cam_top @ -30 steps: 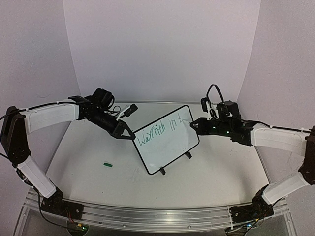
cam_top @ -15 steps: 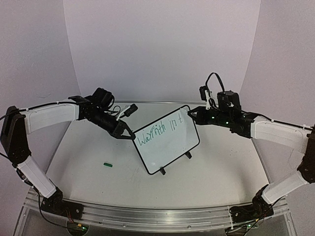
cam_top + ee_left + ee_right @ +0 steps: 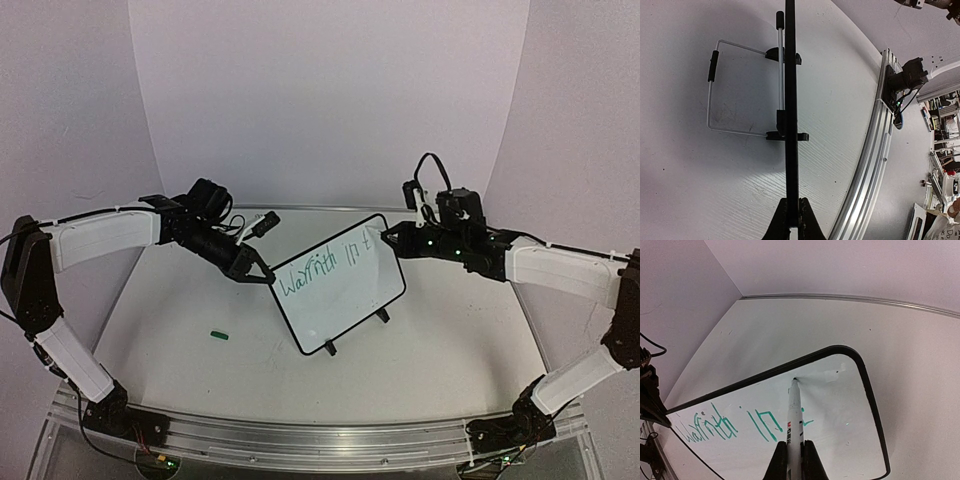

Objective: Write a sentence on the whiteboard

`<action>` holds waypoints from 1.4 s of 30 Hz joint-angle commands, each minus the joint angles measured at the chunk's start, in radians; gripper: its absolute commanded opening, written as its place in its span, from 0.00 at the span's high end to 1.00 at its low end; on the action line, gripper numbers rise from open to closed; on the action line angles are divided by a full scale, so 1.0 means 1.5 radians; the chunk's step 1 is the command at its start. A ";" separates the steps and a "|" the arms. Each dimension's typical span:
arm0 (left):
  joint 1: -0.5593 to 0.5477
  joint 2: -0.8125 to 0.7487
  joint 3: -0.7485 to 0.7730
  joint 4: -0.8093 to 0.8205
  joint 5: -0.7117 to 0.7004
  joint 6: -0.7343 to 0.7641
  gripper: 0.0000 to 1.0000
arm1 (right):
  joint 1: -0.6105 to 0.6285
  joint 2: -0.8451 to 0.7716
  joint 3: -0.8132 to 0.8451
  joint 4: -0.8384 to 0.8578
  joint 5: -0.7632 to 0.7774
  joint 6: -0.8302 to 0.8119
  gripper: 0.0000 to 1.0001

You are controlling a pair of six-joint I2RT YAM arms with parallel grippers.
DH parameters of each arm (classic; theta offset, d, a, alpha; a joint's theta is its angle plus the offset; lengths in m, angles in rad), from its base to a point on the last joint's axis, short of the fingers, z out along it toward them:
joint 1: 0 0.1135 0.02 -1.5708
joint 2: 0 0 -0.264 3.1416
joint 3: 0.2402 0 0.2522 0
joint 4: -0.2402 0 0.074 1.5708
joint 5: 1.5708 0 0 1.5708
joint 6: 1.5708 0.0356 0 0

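Whiteboard propped at mid-table, one arm holding it, the other holding a marker to it.

In the top view, a small green piece [image 3: 221,335] lies on the table [image 3: 180,390] at 8 o'clock from the whiteboard [image 3: 335,285], which stands tilted on two black feet [image 3: 330,348]. The left gripper [image 3: 263,277] is clamped on the board's frame at 9 o'clock. The right gripper [image 3: 390,240], at 2 o'clock, is closed around a marker [image 3: 794,412]. Only the left wrist view shows the board edge-on, with a wire stand [image 3: 710,105] behind it. Only the right wrist view shows the marker's tip at the white face just inside the frame, at 2 o'clock from the green writing [image 3: 715,427].
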 commanded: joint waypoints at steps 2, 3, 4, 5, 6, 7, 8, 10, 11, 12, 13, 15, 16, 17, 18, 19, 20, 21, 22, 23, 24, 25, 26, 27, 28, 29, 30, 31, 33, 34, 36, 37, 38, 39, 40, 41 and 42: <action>-0.024 0.011 0.006 -0.032 -0.006 0.029 1.00 | -0.002 -0.011 -0.032 0.007 0.016 0.009 1.00; -0.024 0.012 0.006 -0.032 -0.006 0.029 1.00 | -0.002 -0.015 -0.041 0.007 0.016 0.012 1.00; -0.024 0.012 0.006 -0.031 -0.006 0.029 1.00 | -0.002 -0.021 -0.048 0.007 0.016 0.016 1.00; -0.024 0.012 0.006 -0.031 -0.006 0.029 1.00 | -0.003 -0.026 -0.056 0.006 0.015 0.018 1.00; -0.024 0.012 0.006 -0.031 -0.006 0.029 1.00 | -0.002 -0.030 -0.064 0.006 0.015 0.020 1.00; -0.024 0.012 0.006 -0.031 -0.006 0.030 1.00 | -0.002 -0.034 -0.070 0.007 0.014 0.022 1.00; -0.024 0.012 0.006 -0.032 -0.006 0.029 1.00 | -0.002 -0.037 -0.075 0.006 0.013 0.024 1.00; -0.024 0.012 0.006 -0.031 -0.006 0.029 1.00 | -0.002 -0.041 -0.081 0.007 0.013 0.026 1.00; -0.024 0.012 0.006 -0.031 -0.006 0.028 1.00 | -0.002 -0.044 -0.083 0.006 0.015 0.026 1.00; -0.024 0.013 0.006 -0.031 -0.005 0.028 1.00 | -0.002 -0.045 -0.081 0.006 0.016 0.026 1.00; -0.025 0.013 0.006 -0.031 -0.005 0.028 1.00 | -0.002 -0.047 -0.080 0.007 0.017 0.026 1.00; -0.025 0.013 0.006 -0.031 -0.006 0.028 1.00 | -0.003 -0.052 -0.075 0.007 0.017 0.025 1.00; -0.025 0.014 0.006 -0.032 -0.006 0.028 1.00 | -0.003 -0.055 -0.072 0.007 0.016 0.025 1.00; -0.025 0.014 0.006 -0.031 -0.007 0.028 1.00 | -0.002 -0.059 -0.070 0.007 0.014 0.025 1.00; -0.025 0.014 0.006 -0.031 -0.007 0.028 1.00 | -0.002 -0.061 -0.067 0.008 0.013 0.024 1.00; -0.025 0.015 0.006 -0.032 -0.007 0.028 1.00 | -0.002 -0.063 -0.065 0.008 0.012 0.024 1.00; -0.025 0.015 0.007 -0.032 -0.007 0.028 1.00 | -0.002 -0.063 -0.062 0.008 0.011 0.023 1.00; -0.025 0.014 0.007 -0.031 -0.007 0.028 1.00 | -0.003 -0.062 -0.059 0.008 0.010 0.021 1.00; -0.025 0.014 0.007 -0.031 -0.007 0.028 1.00 | -0.003 -0.061 -0.056 0.009 0.008 0.020 1.00; -0.025 0.014 0.007 -0.032 -0.007 0.028 1.00 | -0.002 -0.056 -0.053 0.009 0.005 0.019 1.00; -0.025 0.014 0.007 -0.032 -0.007 0.029 1.00 | -0.002 -0.052 -0.051 0.009 0.003 0.019 1.00; -0.025 0.013 0.007 -0.032 -0.007 0.028 1.00 | -0.002 -0.048 -0.048 0.009 0.001 0.018 1.00; -0.025 0.013 0.007 -0.032 -0.007 0.028 1.00 | -0.002 -0.043 -0.046 0.010 0.001 0.017 1.00; -0.025 0.014 0.007 -0.032 -0.008 0.029 1.00 | -0.002 -0.038 -0.044 0.010 0.001 0.016 1.00; -0.025 0.014 0.007 -0.033 -0.008 0.029 1.00 | -0.002 -0.034 -0.042 0.011 0.001 0.016 1.00; -0.025 0.013 0.007 -0.033 -0.008 0.029 1.00 | -0.002 -0.031 -0.040 0.011 0.001 0.015 1.00; -0.025 0.013 0.007 -0.032 -0.008 0.030 1.00 | -0.003 -0.028 -0.038 0.012 0.000 0.015 1.00; -0.025 0.013 0.007 -0.033 -0.008 0.030 1.00 | -0.002 -0.024 -0.036 0.014 -0.001 0.014 1.00; -0.025 0.014 0.007 -0.032 -0.008 0.030 1.00 | -0.002 -0.019 -0.032 0.014 0.000 0.013 1.00; -0.025 0.014 0.007 -0.032 -0.008 0.029 1.00 | -0.002 -0.017 -0.031 0.014 0.000 0.012 1.00; -0.025 0.013 0.007 -0.033 -0.008 0.030 1.00 | -0.002 -0.013 -0.029 0.015 0.002 0.011 1.00; -0.025 0.013 0.007 -0.033 -0.008 0.029 1.00 | -0.001 -0.011 -0.028 0.015 0.004 0.011 1.00; -0.025 0.013 0.007 -0.033 -0.008 0.030 1.00 | -0.001 -0.010 -0.028 0.015 0.006 0.010 1.00; -0.025 0.014 0.007 -0.033 -0.008 0.029 1.00 | -0.002 -0.008 -0.027 0.015 0.008 0.010 1.00; -0.025 0.013 0.007 -0.033 -0.008 0.030 1.00 | -0.002 -0.007 -0.026 0.015 0.010 0.009 1.00; -0.025 0.013 0.007 -0.032 -0.008 0.029 1.00 | -0.002 -0.007 -0.026 0.016 0.012 0.009 1.00; -0.025 0.014 0.007 -0.032 -0.008 0.029 1.00 | -0.002 -0.006 -0.025 0.016 0.015 0.009 1.00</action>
